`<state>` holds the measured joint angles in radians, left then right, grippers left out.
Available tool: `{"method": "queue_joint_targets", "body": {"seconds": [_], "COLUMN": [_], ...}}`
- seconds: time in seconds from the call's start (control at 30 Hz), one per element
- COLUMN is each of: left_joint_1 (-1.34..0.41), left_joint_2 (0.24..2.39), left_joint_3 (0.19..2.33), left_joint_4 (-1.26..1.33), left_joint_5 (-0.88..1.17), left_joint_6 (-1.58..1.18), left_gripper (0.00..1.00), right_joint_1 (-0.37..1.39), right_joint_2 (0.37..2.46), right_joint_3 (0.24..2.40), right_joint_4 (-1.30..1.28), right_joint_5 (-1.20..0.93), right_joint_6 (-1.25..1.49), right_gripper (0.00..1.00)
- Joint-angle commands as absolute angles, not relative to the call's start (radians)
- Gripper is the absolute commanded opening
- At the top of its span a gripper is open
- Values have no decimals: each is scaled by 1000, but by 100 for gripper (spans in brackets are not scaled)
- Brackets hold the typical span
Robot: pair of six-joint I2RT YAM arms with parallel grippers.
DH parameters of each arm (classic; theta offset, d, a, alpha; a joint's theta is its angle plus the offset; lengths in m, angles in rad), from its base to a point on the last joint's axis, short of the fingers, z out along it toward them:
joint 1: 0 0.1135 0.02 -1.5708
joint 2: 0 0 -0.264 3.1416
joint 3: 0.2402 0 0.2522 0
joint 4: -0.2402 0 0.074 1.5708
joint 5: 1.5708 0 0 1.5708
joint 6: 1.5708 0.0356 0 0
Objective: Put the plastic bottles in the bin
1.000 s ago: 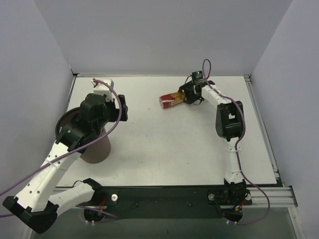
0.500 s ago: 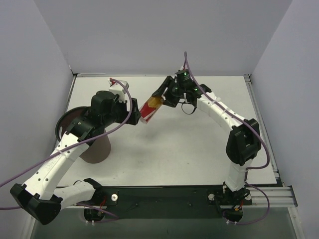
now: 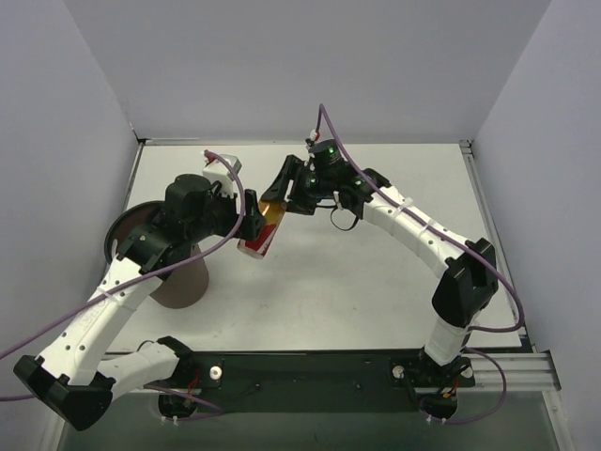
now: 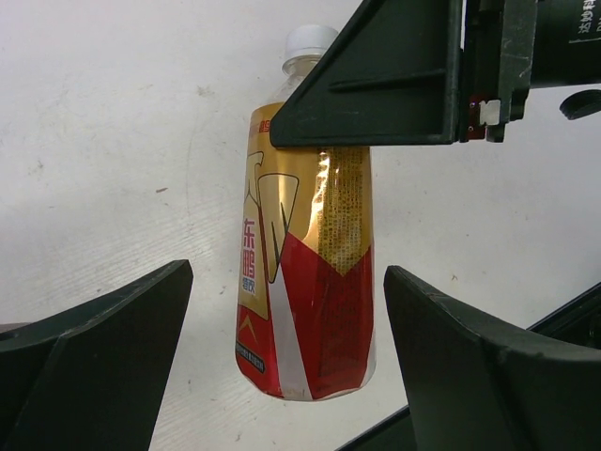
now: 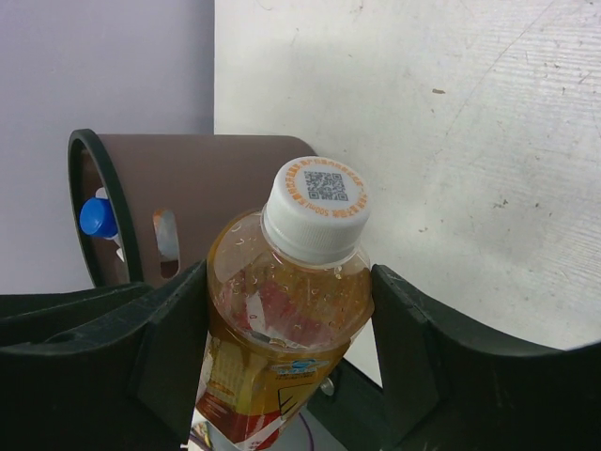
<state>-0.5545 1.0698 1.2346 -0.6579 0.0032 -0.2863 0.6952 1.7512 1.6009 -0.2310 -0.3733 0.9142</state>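
**Red-and-yellow bottle held aloft between both grippers**

The red-and-yellow-labelled bottle [image 4: 305, 272] is gripped by the right gripper [image 5: 286, 282] just below its white cap [image 5: 316, 202]. The jaws are pressed against the shoulder of the bottle on both sides. The bottle is held clear of the table [image 3: 376, 282], above its left-centre part. In the top view it is tilted, with the cap toward the right arm and the base pointing down and to the left.

The left gripper [image 3: 252, 224] is positioned at the lower half of the bottle with its jaws spread wide. In the left wrist view one of its fingers [image 4: 113, 348] is seen on each side of the label, and a clear gap is left on both sides, so the bottle is not touched by them.

The bin [image 3: 178, 287] is seen at the left side of the table, partly covered by the left arm and set just beside the held bottle in the top view. In the right wrist view a blue bottle cap [image 5: 94, 216] is visible inside the bin, behind its black rim.
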Motion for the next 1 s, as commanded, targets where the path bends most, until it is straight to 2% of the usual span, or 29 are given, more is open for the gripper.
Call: {"method": "queue_joint_targets", "body": {"seconds": [0.0, 0.77, 0.93, 0.97], "left_joint_1": [-554, -554, -554, -554], "left_joint_2": [1055, 1092, 1092, 1092], "left_joint_3": [1223, 1196, 1192, 1190], "left_joint_4": [-660, -650, -650, -652], "left_joint_5": [43, 37, 29, 28], "left_joint_6": [-301, -282, -279, -279], "left_gripper": [95, 95, 89, 83], "right_joint_1": [721, 790, 804, 808], "right_joint_2": [1680, 1623, 1623, 1621], "right_joint_3": [1612, 1649, 1660, 1663], "right_joint_4": [-227, -239, -241, -241], "right_joint_5": [-383, -391, -394, -394], "right_joint_6": [899, 856, 856, 854], "right_gripper": [0, 0, 0, 0]}}
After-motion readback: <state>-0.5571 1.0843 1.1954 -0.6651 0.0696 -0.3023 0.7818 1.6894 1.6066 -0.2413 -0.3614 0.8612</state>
